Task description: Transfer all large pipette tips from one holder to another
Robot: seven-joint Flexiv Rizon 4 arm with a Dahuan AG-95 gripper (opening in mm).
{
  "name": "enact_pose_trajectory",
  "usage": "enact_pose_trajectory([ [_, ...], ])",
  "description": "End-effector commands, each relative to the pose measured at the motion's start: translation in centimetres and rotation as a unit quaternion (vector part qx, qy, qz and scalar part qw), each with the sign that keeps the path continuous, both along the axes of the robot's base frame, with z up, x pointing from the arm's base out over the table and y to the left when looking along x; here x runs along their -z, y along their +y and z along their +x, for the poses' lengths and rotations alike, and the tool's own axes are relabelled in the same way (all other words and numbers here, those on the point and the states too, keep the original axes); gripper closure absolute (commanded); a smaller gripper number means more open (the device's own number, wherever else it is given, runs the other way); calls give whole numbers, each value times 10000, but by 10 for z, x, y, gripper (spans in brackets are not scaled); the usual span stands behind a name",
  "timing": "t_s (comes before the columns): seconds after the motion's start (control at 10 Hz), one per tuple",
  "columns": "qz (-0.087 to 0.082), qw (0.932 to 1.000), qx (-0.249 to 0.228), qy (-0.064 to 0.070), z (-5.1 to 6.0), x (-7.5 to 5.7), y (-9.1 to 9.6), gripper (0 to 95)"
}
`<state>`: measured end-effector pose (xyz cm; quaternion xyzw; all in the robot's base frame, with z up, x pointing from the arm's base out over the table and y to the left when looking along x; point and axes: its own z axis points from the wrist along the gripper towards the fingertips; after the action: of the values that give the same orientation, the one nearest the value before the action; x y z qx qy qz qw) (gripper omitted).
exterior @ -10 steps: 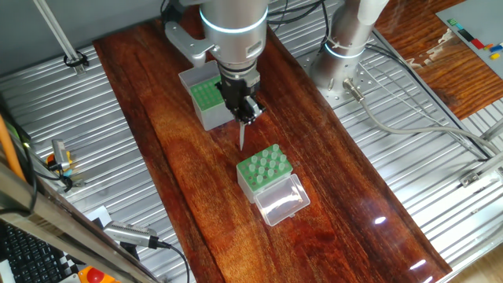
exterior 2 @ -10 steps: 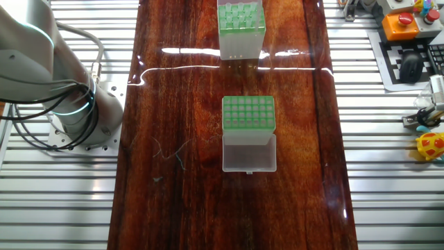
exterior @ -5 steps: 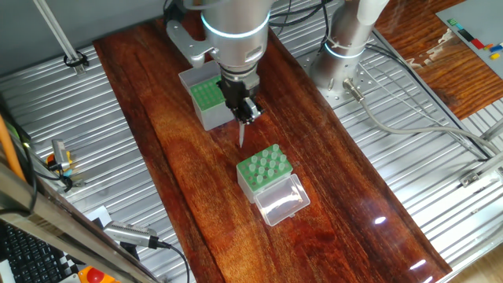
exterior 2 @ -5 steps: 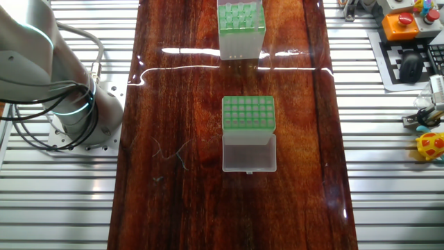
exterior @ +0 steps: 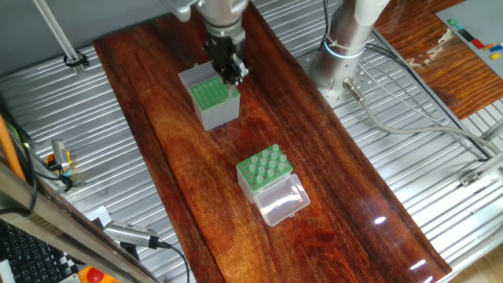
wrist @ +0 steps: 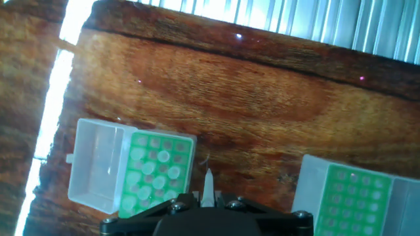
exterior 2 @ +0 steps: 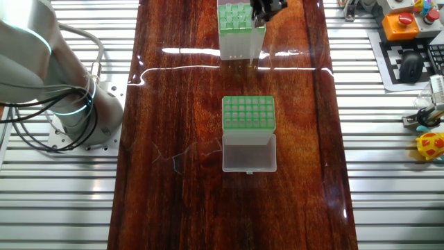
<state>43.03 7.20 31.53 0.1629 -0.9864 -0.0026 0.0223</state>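
- Pipette tip, slender, pale, translucent plastic cone (wrist: 208,187): pinched at its wide end between the nearly closed fingers of the black two-finger gripper (exterior: 228,69), point hanging straight down, presumably so it drops cleanly into a hole.
- Grey-sided box with green hole-grid top (exterior: 212,100): below the gripper, off to one side; the likely drop-off.
- Clear-sided box with green grid and open clear lid (exterior: 266,174): off to the gripper's other side, nearer the table's middle; pale tips stand in its holes.
- Surface: glossy dark red-brown wooden tabletop (exterior: 330,196), flanked by ribbed metal panels (exterior 2: 395,173).

wooden tabletop (exterior: 181,165) | keyboard (exterior 2: 416,66) | orange button box (exterior 2: 406,24) | yellow toy (exterior 2: 431,146)
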Motion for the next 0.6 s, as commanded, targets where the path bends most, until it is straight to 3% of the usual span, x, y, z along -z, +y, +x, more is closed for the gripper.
enact_pose_trajectory([
  [0.1,-49,9997,177,128,-1,-1,-5,950],
  [0.4,-211,9988,412,146,-1,-1,-5,950],
  [0.6,-208,9997,66,137,1,-5,-38,950],
])
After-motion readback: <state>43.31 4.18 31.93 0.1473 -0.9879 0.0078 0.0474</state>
